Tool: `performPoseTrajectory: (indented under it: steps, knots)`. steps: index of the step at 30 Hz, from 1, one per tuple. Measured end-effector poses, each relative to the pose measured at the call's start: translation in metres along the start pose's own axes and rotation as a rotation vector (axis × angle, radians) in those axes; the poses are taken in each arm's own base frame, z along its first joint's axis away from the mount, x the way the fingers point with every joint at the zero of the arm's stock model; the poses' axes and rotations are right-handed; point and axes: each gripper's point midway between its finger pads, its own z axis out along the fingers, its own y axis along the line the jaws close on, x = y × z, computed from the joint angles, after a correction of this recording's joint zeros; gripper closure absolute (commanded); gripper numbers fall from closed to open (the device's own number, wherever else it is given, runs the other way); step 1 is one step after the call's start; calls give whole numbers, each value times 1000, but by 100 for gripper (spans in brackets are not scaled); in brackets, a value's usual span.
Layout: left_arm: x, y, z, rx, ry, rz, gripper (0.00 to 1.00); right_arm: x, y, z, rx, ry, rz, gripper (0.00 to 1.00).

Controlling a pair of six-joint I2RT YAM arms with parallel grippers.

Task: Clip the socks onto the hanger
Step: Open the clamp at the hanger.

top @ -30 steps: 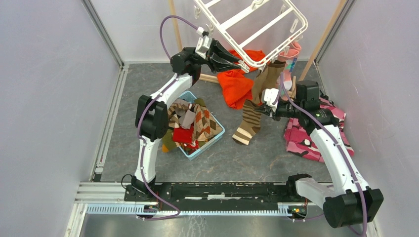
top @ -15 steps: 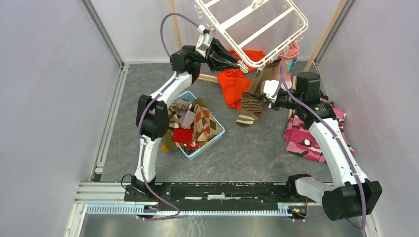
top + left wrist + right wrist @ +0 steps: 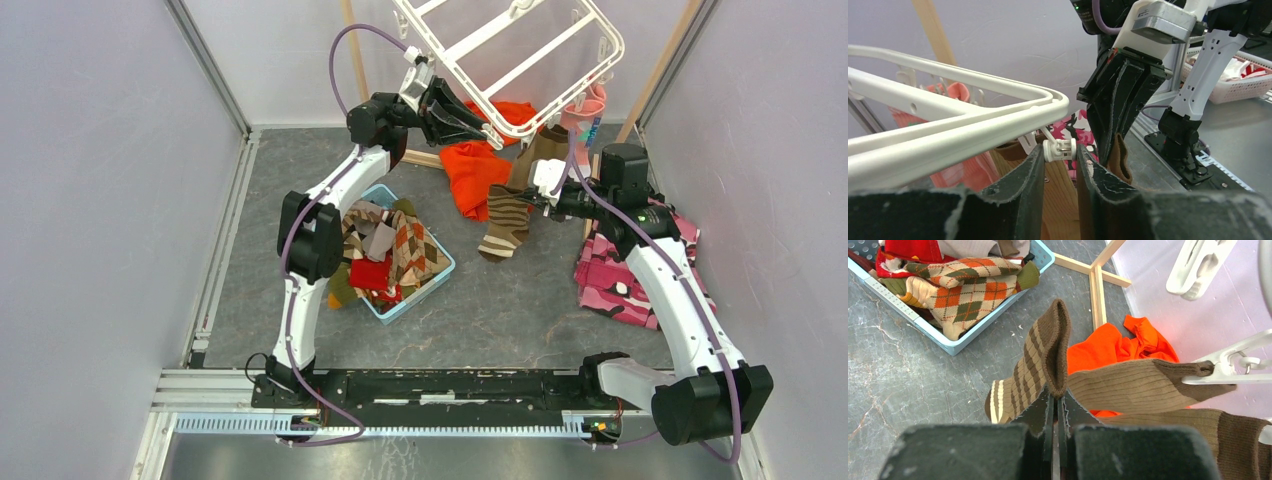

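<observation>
Left fingers (image 3: 1028,190) pinch clip (image 3: 1060,150) at hanger (image 3: 973,125) corner. Right fingers (image 3: 1037,415) closed on striped sock (image 3: 1043,355) cuff; sock dangles beneath hanger, over surface (image 3: 500,300) middle. Sock likely light, limp, non-slippery: hold cuff rim, feed into clip.

I've got a light blue basket (image 3: 420,293) sitting on the grey floor (image 3: 520,310) left of centre. An orange garment (image 3: 478,175) lies crumpled further back, just beside the foot of a wooden stand (image 3: 1098,295). A pink camouflage cloth (image 3: 605,280) lies by the right wall, well apart from the basket.
</observation>
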Motion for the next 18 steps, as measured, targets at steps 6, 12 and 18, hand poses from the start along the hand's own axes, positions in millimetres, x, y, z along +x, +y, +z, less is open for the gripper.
performPoseTrajectory:
  steps: [6,12,18]
  knots:
    - [12,1,4,2,-13,-61,56,0,0,0,0,0,2,100]
    - [15,-2,9,11,-18,-87,50,0,0,0,0,0,5,100]
    - [15,-3,10,11,-20,-104,40,1,-1,-1,4,2,7,100]
